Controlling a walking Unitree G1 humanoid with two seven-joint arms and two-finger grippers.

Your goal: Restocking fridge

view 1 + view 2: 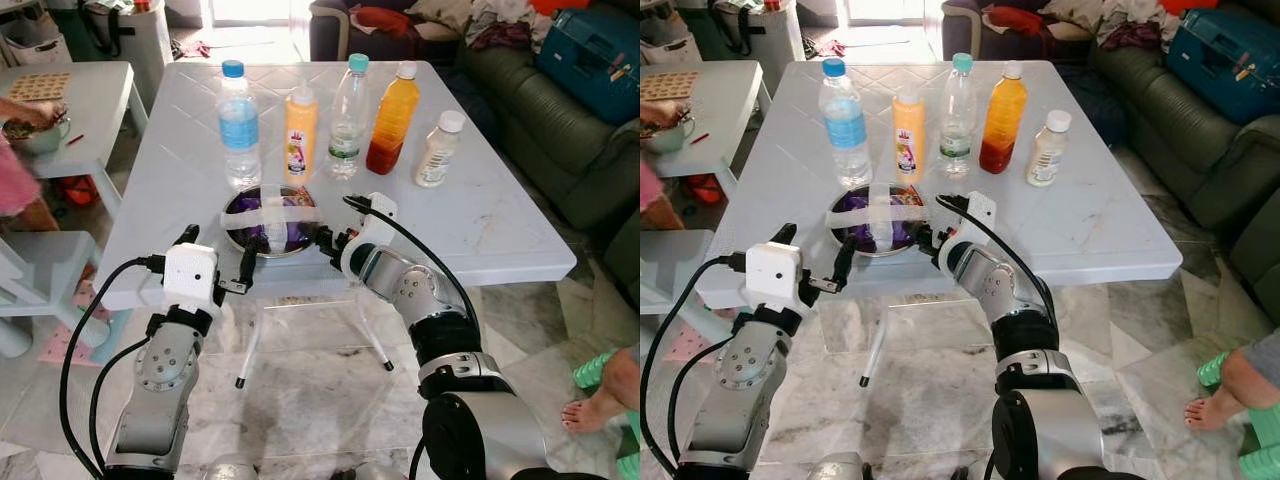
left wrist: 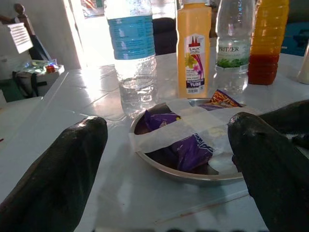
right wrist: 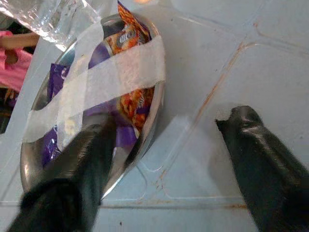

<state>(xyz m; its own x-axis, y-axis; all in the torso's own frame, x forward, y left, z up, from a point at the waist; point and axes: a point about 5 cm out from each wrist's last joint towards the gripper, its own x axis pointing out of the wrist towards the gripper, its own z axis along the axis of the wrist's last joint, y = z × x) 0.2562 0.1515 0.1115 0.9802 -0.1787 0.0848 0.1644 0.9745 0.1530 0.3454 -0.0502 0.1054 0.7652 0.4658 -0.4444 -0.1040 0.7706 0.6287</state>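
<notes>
A metal bowl (image 1: 228,226) of purple snack packets, strapped over with white tape (image 1: 285,212), sits near the front edge of the white table (image 1: 480,220). Behind it stands a row of bottles: a blue-capped water bottle (image 1: 238,125), an orange juice bottle (image 1: 300,135), a clear teal-capped bottle (image 1: 347,120), an orange-red bottle (image 1: 392,120) and a small pale bottle (image 1: 438,150). My left gripper (image 1: 218,252) is open just in front of the bowl's left side. My right gripper (image 1: 340,222) is open at the bowl's right rim, one finger (image 3: 91,154) over the rim, the other on the table outside.
A person in pink (image 1: 15,180) sits at a small white table (image 1: 70,110) on the left. A dark sofa (image 1: 560,130) with a blue case (image 1: 595,55) runs along the right. A bare foot (image 1: 595,405) rests on the marble floor at lower right.
</notes>
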